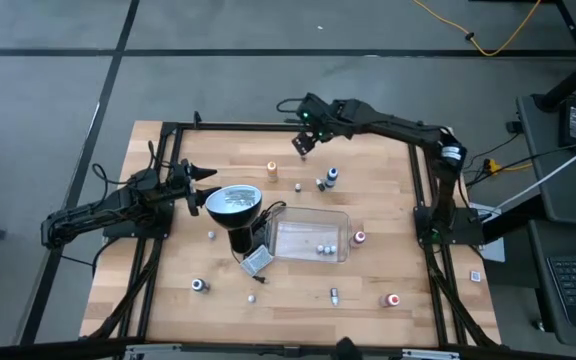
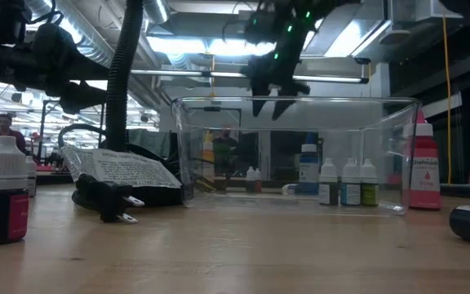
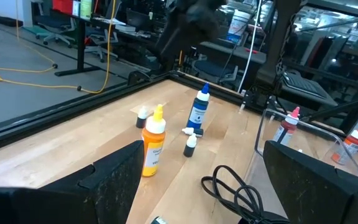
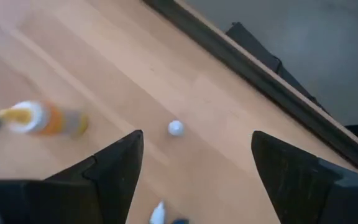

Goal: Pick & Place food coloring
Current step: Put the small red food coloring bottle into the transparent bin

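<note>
Wooden table (image 1: pixel 388 270): right gripper (image 1: pixel 302 146) hovers wide open (empty) over far bottles (image 1: pixel 331 177), likely choosing one.

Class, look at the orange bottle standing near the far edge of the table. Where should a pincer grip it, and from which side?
Grip the orange bottle across its round body, below the narrow yellow cap, coming down from above. It stands upright with bare wood around it, so fingers fit on either side. The right pincer, open, hangs nearest; the tapered cap would likely slip.
</note>
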Action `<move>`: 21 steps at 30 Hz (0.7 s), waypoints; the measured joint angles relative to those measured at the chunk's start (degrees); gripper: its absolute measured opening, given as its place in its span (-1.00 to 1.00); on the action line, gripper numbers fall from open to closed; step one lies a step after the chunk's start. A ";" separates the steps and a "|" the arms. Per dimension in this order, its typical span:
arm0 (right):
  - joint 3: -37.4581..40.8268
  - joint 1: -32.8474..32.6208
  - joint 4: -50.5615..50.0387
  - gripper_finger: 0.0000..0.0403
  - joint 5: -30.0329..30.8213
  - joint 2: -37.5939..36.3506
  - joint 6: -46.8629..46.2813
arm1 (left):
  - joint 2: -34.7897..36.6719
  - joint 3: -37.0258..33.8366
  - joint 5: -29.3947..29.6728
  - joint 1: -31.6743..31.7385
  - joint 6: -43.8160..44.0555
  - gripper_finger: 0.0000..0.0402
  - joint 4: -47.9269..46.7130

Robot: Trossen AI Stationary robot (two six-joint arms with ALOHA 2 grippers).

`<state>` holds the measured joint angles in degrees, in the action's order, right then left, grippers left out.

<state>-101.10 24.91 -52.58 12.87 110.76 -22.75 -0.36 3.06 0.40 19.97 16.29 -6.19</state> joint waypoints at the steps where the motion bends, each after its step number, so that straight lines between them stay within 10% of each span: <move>1: 0.00 0.37 0.69 0.48 -0.61 0.89 -0.78 | 0.00 -0.01 0.00 0.02 0.00 0.60 0.00; 21: -7.67 2.04 2.06 0.48 -8.21 18.20 3.31 | 0.00 0.00 0.00 0.00 0.00 0.60 0.00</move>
<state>-108.77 26.95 -50.51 4.67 128.97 -19.44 -0.36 3.06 0.40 19.97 16.29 -6.20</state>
